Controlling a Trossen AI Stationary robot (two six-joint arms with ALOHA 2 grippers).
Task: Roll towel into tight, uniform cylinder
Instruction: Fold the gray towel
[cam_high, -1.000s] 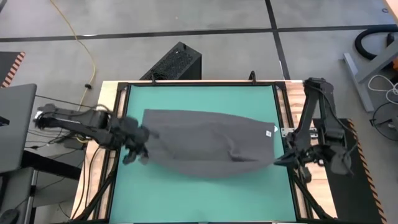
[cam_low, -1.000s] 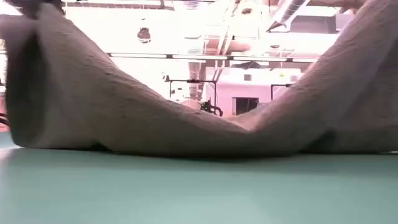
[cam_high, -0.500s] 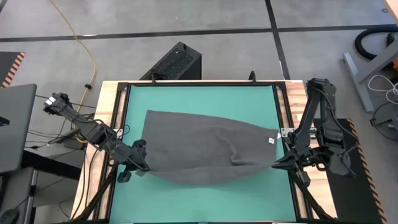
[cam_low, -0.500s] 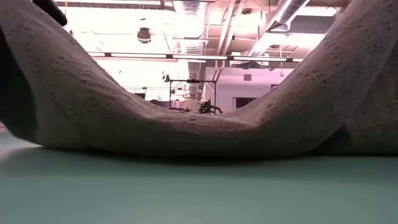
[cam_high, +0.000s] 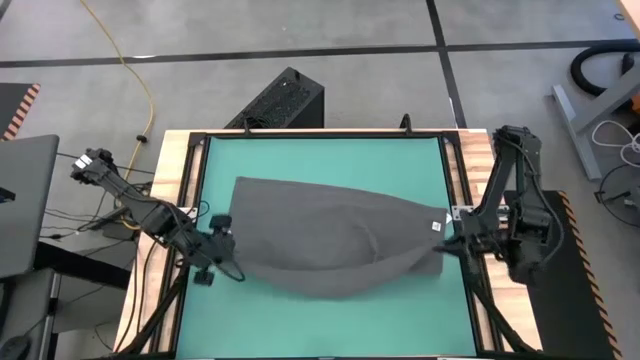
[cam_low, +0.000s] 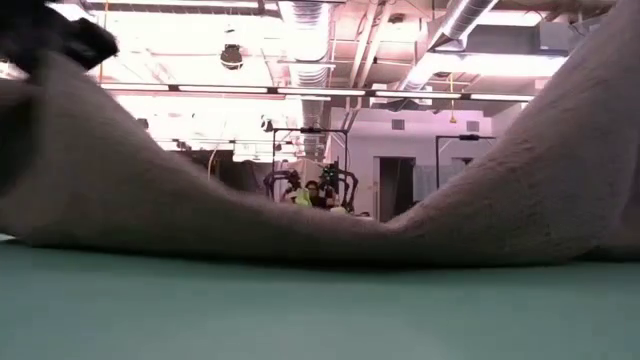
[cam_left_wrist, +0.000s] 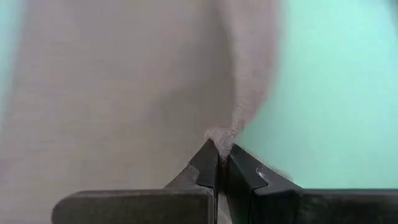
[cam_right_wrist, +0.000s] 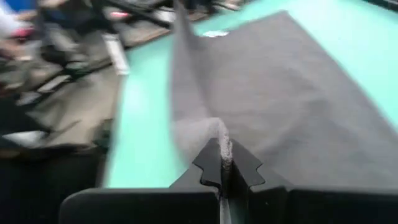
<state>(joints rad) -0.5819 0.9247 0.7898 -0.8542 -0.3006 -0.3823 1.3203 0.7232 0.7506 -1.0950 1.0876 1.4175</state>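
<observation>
The dark grey towel (cam_high: 330, 235) lies spread across the green mat (cam_high: 320, 150), its white tag (cam_high: 432, 226) at the right end. Its far part rests on the mat. In the low view the towel (cam_low: 300, 225) rises at both ends and sags in the middle onto the mat. My left gripper (cam_high: 222, 250) is shut on the towel's near left corner. My right gripper (cam_high: 447, 250) is shut on its near right corner. My left gripper pinches the towel's near left corner (cam_left_wrist: 219, 135) between its two fingers, coming steeply down from the table's left side. The corner is lifted off the mat and the cloth runs slack toward the middle. My right gripper pinches the towel's near right corner (cam_right_wrist: 221, 138) between its two fingers, coming level from the table's right side. That end is raised, and the cloth slopes down to the mat.
Black frame rails (cam_high: 195, 200) run along the mat's left and right sides. A black box (cam_high: 280, 100) stands on the floor beyond the far edge. A laptop (cam_high: 25, 205) sits left of the table. Bare mat lies on the near side (cam_high: 320, 325).
My left gripper has carried the towel's left corner toward the table's near edge and its arm has swung round. The bunched left end has opened flatter. The towel's near edge has bowed nearer, and the raised cloth has sunk lower in the middle.
</observation>
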